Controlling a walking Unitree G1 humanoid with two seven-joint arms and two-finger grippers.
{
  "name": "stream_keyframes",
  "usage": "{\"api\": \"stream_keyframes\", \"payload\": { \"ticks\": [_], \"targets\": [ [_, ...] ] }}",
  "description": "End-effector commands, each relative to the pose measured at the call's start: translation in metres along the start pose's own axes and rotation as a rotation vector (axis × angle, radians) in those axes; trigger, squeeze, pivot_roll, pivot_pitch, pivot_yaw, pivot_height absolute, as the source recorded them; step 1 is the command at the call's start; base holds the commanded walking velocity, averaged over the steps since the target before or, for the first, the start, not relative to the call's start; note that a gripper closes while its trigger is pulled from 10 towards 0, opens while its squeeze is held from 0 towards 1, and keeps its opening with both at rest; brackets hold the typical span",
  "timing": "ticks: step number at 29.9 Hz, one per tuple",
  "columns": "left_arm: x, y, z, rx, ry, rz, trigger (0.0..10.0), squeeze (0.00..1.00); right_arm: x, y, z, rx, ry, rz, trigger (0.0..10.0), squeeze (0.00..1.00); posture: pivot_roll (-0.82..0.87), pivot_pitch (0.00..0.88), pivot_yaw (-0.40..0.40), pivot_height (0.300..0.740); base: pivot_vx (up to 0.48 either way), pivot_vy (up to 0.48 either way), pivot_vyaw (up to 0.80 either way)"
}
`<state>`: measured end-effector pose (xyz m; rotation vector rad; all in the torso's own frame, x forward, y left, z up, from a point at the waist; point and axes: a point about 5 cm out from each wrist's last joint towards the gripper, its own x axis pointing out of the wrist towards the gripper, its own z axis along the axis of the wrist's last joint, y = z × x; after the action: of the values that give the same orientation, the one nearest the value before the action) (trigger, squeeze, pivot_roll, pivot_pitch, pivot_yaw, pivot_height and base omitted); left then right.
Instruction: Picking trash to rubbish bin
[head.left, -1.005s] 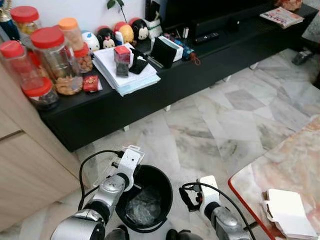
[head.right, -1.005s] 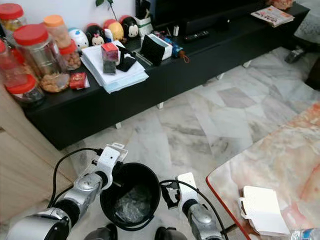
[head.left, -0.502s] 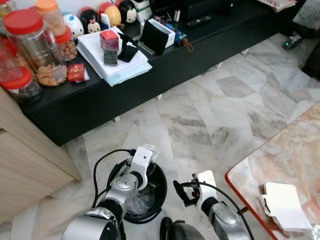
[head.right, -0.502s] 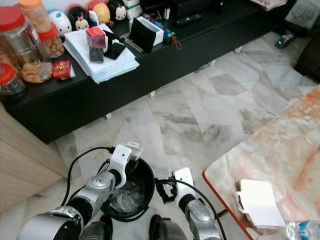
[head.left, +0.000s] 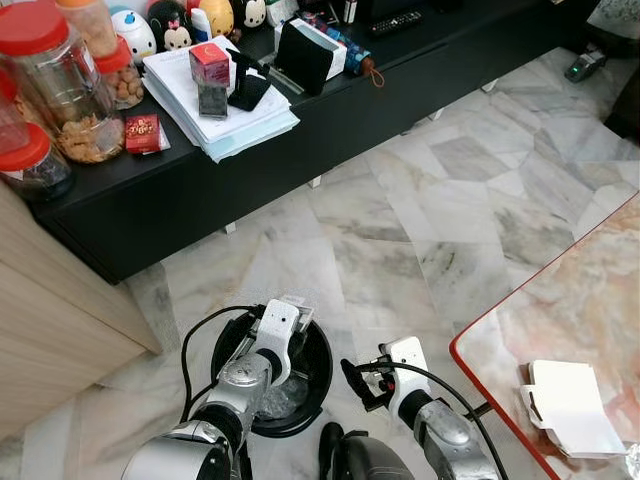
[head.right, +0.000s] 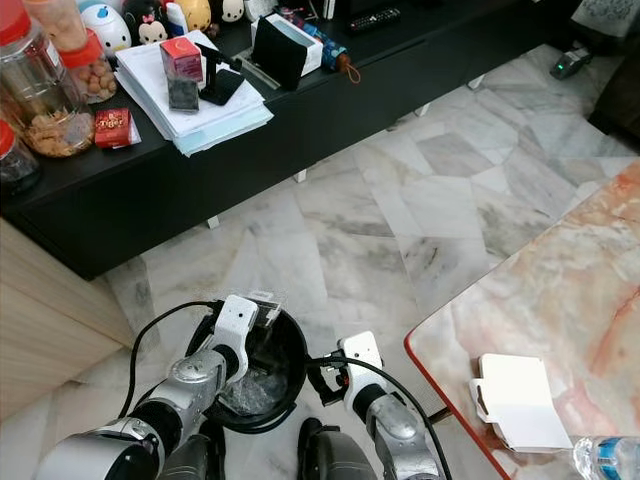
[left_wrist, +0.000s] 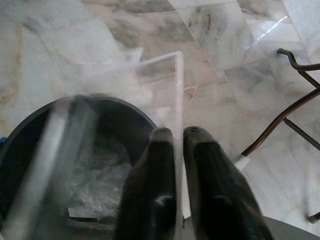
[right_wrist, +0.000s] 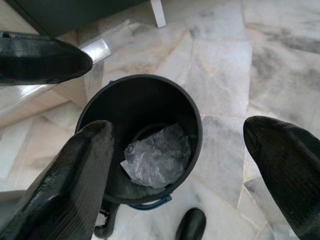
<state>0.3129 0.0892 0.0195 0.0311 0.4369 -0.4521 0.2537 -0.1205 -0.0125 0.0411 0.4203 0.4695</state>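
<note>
A black rubbish bin (head.left: 322, 352) stands on the marble floor at my feet, with crumpled clear plastic (right_wrist: 157, 155) lying in its bottom. My left gripper (left_wrist: 177, 132) is over the bin's far rim, shut on a piece of clear plastic packaging (left_wrist: 150, 80) that sticks out past the fingertips. This packaging (head.right: 264, 300) hangs partly over the bin's mouth. My right gripper (head.left: 356, 381) is low beside the bin on its right, open and holding nothing.
A long black TV bench (head.left: 330, 125) with jars, a paper stack and small boxes runs along the back. At the left is a wooden cabinet (head.left: 45, 330). The marble table (head.left: 590, 320) at the right carries a white box (head.left: 572, 405). Metal chair legs (left_wrist: 295, 105) stand nearby.
The whole picture has shifted, so the camera has moved. The right gripper keeps much the same place by the bin; the left has moved right, over the bin, still holding the clear packaging.
</note>
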Motion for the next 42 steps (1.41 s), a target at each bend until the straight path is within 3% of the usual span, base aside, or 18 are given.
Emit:
{"api": "stream_keyframes", "payload": {
  "ticks": [1,18,19,21,26,32,34,37,39,42],
  "targets": [
    [-0.002,-0.005,-0.012,-0.030,0.044,-0.013,10.0,1.00,-0.005,0.000,-0.008,0.023,0.025,-0.005,10.0,0.00,-0.01,0.320,-0.132,0.740,0.000,0.000,0.00],
    [-0.003,0.001,-0.010,-0.019,0.037,-0.003,10.0,1.00,-0.006,0.003,-0.011,0.043,0.033,-0.003,10.0,0.00,0.01,0.324,-0.125,0.740,0.000,0.000,0.00],
    [-0.003,0.003,-0.010,-0.002,0.036,0.003,10.0,0.00,-0.006,0.003,-0.011,0.042,0.030,-0.009,10.0,0.00,0.01,0.324,-0.125,0.740,0.000,0.000,0.00],
    [-0.005,0.008,-0.010,0.037,0.036,0.016,10.0,0.00,-0.006,0.002,-0.012,0.038,0.030,-0.020,10.0,0.00,0.02,0.319,-0.119,0.740,0.000,0.000,0.00],
    [-0.021,0.040,-0.023,0.250,0.114,0.156,10.0,0.00,-0.007,0.002,-0.025,0.021,0.100,-0.033,10.0,0.00,0.06,0.297,-0.100,0.740,0.000,0.000,0.00],
    [-0.047,0.071,-0.050,0.183,0.167,0.262,10.0,0.00,-0.013,0.001,-0.048,0.018,0.230,-0.059,10.0,0.00,0.10,0.273,-0.084,0.740,0.000,0.000,0.00],
    [-0.051,0.074,-0.055,0.200,0.183,0.275,10.0,0.00,-0.015,0.000,-0.052,0.009,0.253,-0.071,10.0,0.00,0.11,0.265,-0.078,0.740,0.000,0.000,0.00],
    [-0.070,0.087,-0.073,0.226,0.232,0.339,10.0,0.00,-0.023,-0.008,-0.064,0.019,0.318,-0.146,10.0,0.00,0.13,0.247,-0.072,0.740,0.000,0.000,0.00],
    [-0.075,0.090,-0.079,0.223,0.243,0.354,10.0,0.00,-0.026,-0.011,-0.067,0.028,0.324,-0.178,10.0,0.00,0.13,0.243,-0.071,0.740,0.000,0.000,0.00],
    [-0.086,0.094,-0.091,0.141,0.261,0.394,10.0,0.00,-0.028,-0.022,-0.064,0.092,0.288,-0.281,10.0,0.00,0.14,0.231,-0.069,0.740,0.000,0.000,0.00]
  ]
}}
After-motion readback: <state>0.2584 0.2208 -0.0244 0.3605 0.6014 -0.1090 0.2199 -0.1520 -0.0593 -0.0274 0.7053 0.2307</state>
